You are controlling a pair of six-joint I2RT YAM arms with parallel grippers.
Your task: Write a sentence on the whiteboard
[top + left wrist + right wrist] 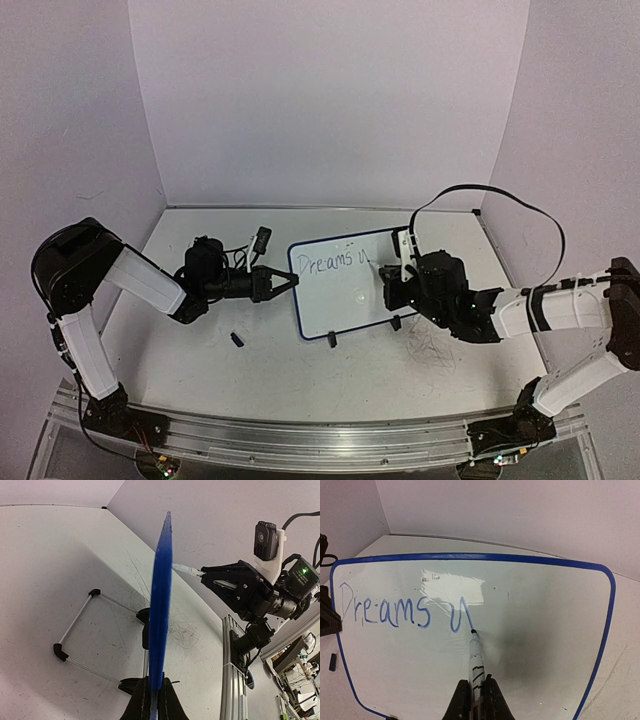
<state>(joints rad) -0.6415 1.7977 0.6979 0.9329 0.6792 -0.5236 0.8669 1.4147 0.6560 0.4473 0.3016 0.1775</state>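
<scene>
- Surface (pixel 300 385) is carrying everything, scuffed white, with both arms reaching in from the near edge.
- Whiteboard (pixel 345 300) is sitting near its middle, between the two arms, propped on small black feet (pixel 331 341). In the left wrist view I am seeing it edge-on as a blue blade.
- Left hand (pixel 152 700) is clamping shut on the board's left rim, steadying it for the writing arm.
- Right hand (pixel 475 700) is gripping the marker (pixel 476 655), fingers closed around the barrel, with the tip touching the board.
- Sentence (pixel 385 614) is sitting in the board's upper left. "Dreams" is finished in blue, and the first letter of the next word is only partly drawn, its last stroke ending at the tip.
- Step in hand, as I am judging it, is writing the second word, so the task is looking well short of halfway.
- Next move, I am reckoning, is calling for lifting the stroke up and over to finish that letter. Pressure should be light enough not to shove the board against the left hand's hold, and I am watching the room left toward the right rim.
- Small dark piece (pixel 237 340) is lying on the surface near the left arm, apart from the board. It is probably the marker's cap, though I cannot be sure.
</scene>
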